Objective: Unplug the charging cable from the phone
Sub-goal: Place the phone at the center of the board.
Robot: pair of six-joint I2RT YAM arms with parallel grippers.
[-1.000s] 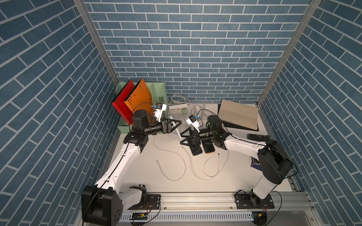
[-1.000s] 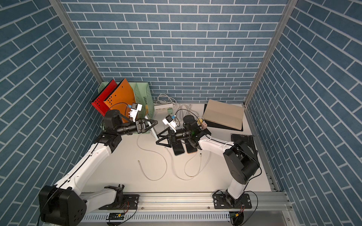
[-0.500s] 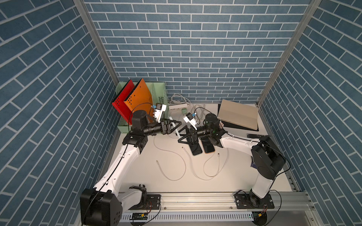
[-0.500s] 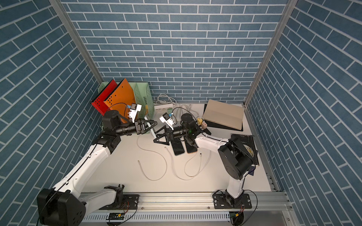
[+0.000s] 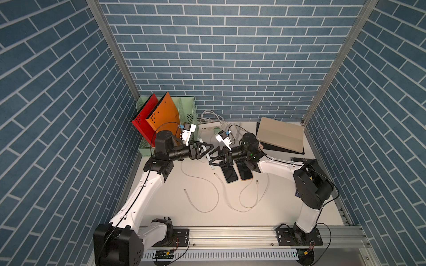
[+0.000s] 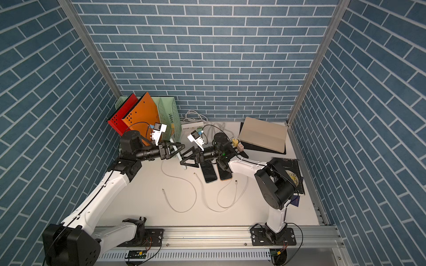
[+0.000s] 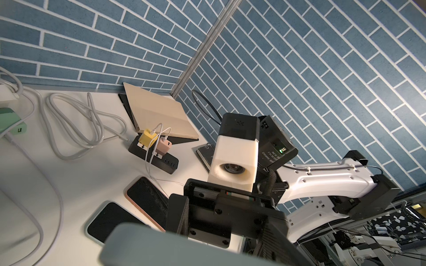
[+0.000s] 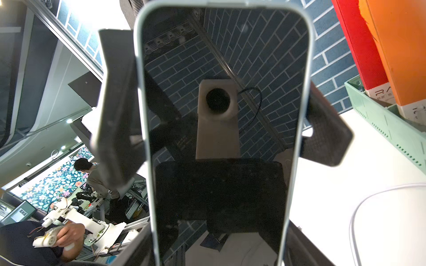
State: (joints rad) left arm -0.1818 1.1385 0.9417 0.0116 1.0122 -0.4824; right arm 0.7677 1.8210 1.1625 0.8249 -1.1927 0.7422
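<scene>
A phone (image 8: 219,149) in a pale blue case hangs off the table, dark screen toward the right wrist camera. In both top views it shows edge-on (image 5: 208,157) (image 6: 183,166). My left gripper (image 5: 207,149) (image 6: 181,150) is shut on it, its fingers (image 8: 115,103) clasping both long sides. From the opposite side my right gripper (image 5: 213,155) (image 6: 186,156) has its fingers (image 8: 306,244) against the phone's edges. The white charging cable (image 5: 207,184) trails over the table and its end (image 5: 184,190) lies loose. The phone's port cannot be made out.
Two more phones (image 5: 229,175) (image 5: 245,172) lie flat under the right arm, with two other loose white cables (image 5: 249,205) beside them. Behind stand a green file rack (image 5: 187,110), a white power strip (image 5: 208,126), a black strip with chargers (image 7: 153,152) and a beige notebook (image 5: 280,134).
My right gripper has moved left up to the phone held by the left gripper, and its jaws have narrowed onto it. The left arm has stayed where it was.
</scene>
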